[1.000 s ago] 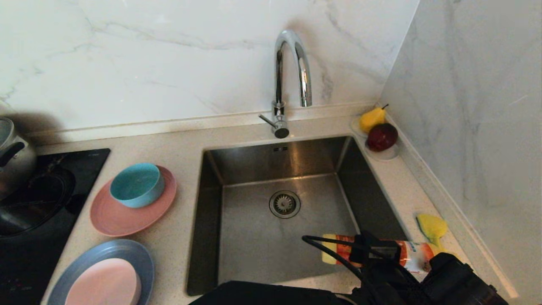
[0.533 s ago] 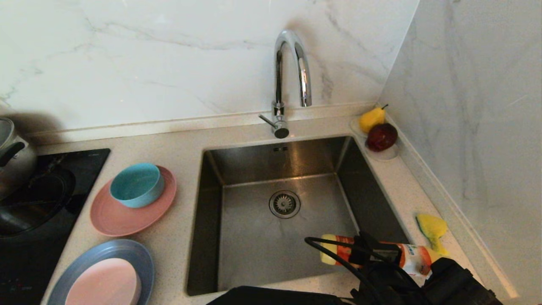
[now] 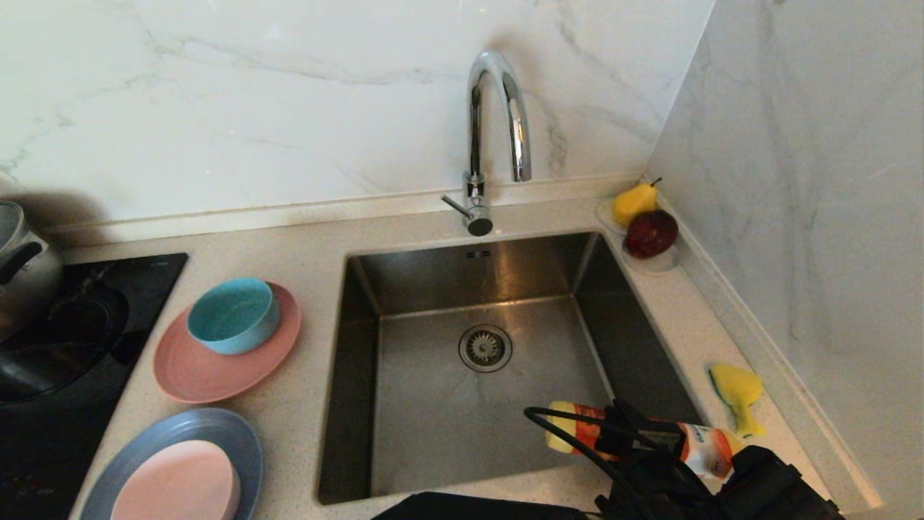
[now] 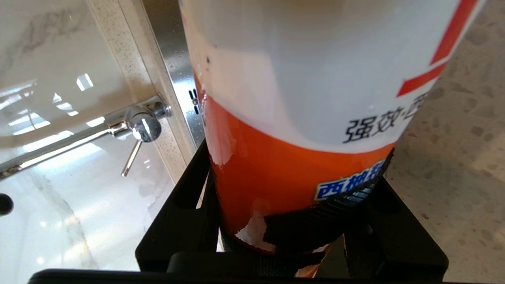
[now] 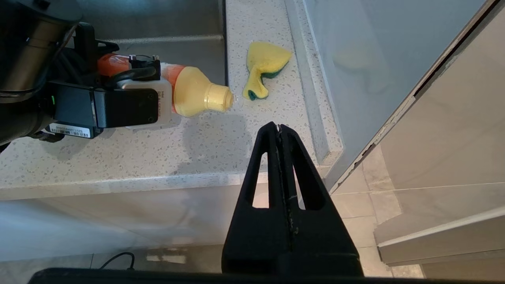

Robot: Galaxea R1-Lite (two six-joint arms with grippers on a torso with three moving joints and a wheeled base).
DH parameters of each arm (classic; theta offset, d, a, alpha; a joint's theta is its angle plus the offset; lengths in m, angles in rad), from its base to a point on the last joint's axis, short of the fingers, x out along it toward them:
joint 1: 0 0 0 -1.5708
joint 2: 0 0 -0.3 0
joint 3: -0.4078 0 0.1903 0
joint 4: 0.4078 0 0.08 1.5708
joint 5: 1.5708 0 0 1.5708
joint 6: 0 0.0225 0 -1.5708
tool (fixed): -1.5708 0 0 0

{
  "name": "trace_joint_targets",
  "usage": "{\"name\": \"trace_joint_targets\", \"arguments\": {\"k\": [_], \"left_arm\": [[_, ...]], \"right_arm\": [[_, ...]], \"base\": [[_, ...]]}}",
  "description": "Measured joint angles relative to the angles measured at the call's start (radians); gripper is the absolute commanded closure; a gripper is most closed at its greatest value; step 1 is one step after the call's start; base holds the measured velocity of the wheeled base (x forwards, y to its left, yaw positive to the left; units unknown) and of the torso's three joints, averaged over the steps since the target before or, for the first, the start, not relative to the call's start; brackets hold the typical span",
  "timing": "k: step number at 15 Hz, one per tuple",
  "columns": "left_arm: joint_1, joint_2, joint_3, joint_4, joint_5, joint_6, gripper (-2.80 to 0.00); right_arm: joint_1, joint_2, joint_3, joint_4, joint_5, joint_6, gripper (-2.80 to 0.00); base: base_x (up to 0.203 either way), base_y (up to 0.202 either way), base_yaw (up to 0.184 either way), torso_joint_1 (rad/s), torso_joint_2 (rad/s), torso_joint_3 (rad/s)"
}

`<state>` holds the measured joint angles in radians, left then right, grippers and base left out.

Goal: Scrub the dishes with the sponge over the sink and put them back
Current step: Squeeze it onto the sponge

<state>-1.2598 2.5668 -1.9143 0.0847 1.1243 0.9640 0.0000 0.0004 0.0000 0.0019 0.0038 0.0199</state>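
My left gripper (image 3: 635,433) (image 4: 292,169) is shut on an orange-and-white detergent bottle (image 3: 693,440) (image 4: 300,118). The bottle is held level over the counter at the sink's (image 3: 433,433) front right corner. Its yellow neck (image 5: 205,96) points at the yellow-green sponge (image 3: 735,390) (image 5: 262,65), which lies crumpled on the counter just beyond. To the left of the sink, a teal bowl (image 3: 233,315) sits on a salmon-pink plate (image 3: 209,372). In front of them, a pale pink bowl (image 3: 177,480) sits on a grey-blue plate (image 3: 148,440). My right gripper (image 5: 278,127) is shut and empty, parked higher than the counter, just out past its front edge.
A curved chrome tap (image 3: 498,115) stands behind the sink. A white saucer (image 3: 660,263) with a pear and a red apple sits at the back right corner. A steel pot (image 3: 22,267) stands on the black hob (image 3: 72,347) at far left. A marble wall runs close along the right.
My left gripper and the bottle have sunk slightly, uncovering more of the sponge. The right arm and the dishes have not moved.
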Motion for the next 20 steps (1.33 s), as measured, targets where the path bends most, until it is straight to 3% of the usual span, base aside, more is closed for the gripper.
{"name": "trace_joint_targets", "arguments": {"k": [7,9,12,20], "left_arm": [[0.001,0.019,-0.011,-0.082,-0.001,0.015,0.00],[0.005,0.024,-0.011,-0.151,-0.002,0.056,0.00],[0.014,0.031,-0.011,-0.261,-0.003,0.177,0.00],[0.024,0.038,-0.011,-0.275,-0.002,0.240,0.00]], "right_arm": [[0.000,0.000,0.000,0.000,0.000,0.000,0.00],[0.000,0.000,0.000,0.000,0.000,-0.001,0.00],[0.000,0.000,0.000,0.000,0.000,0.000,0.00],[0.000,0.000,0.000,0.000,0.000,0.000,0.00]], "base": [[0.000,0.000,0.000,0.000,0.00,0.000],[0.000,0.000,0.000,0.000,0.00,0.000],[0.000,0.000,0.000,0.000,0.00,0.000],[0.000,0.000,0.000,0.000,0.00,0.000]]}}
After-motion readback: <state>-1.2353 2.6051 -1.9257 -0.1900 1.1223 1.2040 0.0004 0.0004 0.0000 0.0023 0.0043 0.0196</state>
